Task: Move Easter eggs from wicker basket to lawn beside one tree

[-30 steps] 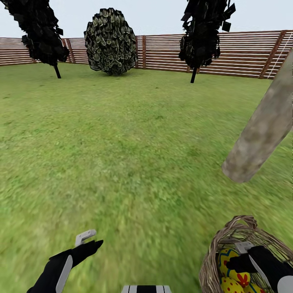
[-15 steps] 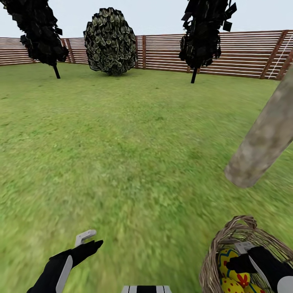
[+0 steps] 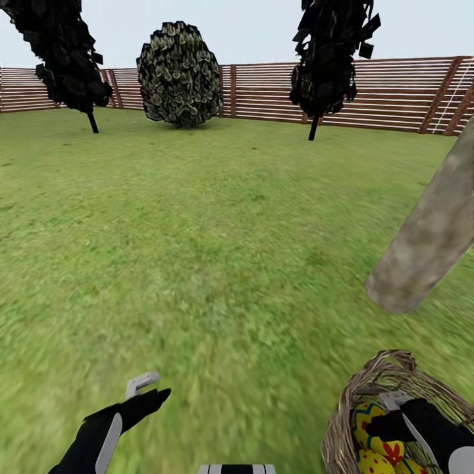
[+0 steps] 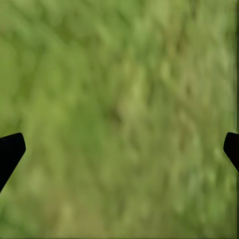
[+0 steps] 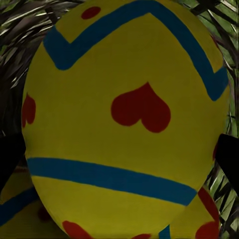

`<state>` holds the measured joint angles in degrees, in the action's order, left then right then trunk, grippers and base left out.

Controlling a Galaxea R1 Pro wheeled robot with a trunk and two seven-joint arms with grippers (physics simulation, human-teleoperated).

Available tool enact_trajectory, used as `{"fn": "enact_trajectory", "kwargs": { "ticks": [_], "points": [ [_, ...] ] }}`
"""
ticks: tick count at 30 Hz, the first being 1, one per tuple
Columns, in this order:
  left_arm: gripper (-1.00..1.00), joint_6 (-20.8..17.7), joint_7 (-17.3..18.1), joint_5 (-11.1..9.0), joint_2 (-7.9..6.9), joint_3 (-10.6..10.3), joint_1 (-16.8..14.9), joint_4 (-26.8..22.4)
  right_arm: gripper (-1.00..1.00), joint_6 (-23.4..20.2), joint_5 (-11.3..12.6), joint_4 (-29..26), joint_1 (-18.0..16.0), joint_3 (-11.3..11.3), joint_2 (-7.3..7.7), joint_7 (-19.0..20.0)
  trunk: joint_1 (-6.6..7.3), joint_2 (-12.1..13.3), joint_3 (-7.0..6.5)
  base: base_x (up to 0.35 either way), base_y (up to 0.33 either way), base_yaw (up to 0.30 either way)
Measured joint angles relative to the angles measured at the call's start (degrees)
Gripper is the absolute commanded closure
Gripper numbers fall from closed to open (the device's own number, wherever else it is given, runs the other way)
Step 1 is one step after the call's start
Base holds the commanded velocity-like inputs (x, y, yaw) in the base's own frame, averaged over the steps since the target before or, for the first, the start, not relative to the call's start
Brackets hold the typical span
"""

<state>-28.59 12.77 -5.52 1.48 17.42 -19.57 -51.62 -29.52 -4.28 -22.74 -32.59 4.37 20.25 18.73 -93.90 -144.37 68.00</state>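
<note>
Nearest, at the right arm: the wicker basket (image 3: 355, 421), tan open weave, round, with a small arched loop handle on its far rim, is carried along with the arm. Its near and right parts are cut off by the picture edge. Inside lie yellow Easter eggs (image 3: 374, 431) with red marks and blue-green bands; how many cannot be counted, since the arm covers part of the pile.

The right gripper (image 3: 388, 421) reaches down into the basket. In the right wrist view one egg (image 5: 124, 119) sits close between the two dark fingertips (image 5: 229, 159), its long axis running roughly upright in that picture, narrower end away from the second egg under it. Zigzag band near the narrow end, straight band lower, red heart-shaped mark between. Fingertips stand either side of the egg; whether they press on it cannot be told. Basket weave shows behind the egg.

Left of the basket, the left gripper (image 3: 148, 388) hangs over bare grass, spread wide with nothing between the tips (image 4: 10, 152).

Just beyond the basket, a pale grey-brown tree (image 3: 428, 243) trunk meets the grass, leaning in the picture; its crown is cut off.

Far beyond the basket: two dark narrow trees (image 3: 326, 59), a rounded bush (image 3: 179, 72) and a slatted wooden fence (image 3: 395, 92).
</note>
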Motion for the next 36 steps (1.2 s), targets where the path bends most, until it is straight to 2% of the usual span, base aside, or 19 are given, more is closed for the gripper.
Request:
{"fn": "enact_trajectory", "kwargs": {
  "ticks": [16,36],
  "points": [
    [-1.0,0.01,-0.03,0.02,0.63,-0.01,0.0,1.28,1.0,-0.01,-0.04,0.0,0.0,0.01,-0.03,0.0,0.41,0.21,-3.55,0.0,0.0,0.0],
    [-1.0,0.1,-0.03,0.09,0.74,-0.01,0.0,1.33,1.0,-0.01,-0.03,0.01,0.01,0.01,-0.07,0.0,0.93,0.48,-7.98,0.0,0.0,0.0]
  ]
}}
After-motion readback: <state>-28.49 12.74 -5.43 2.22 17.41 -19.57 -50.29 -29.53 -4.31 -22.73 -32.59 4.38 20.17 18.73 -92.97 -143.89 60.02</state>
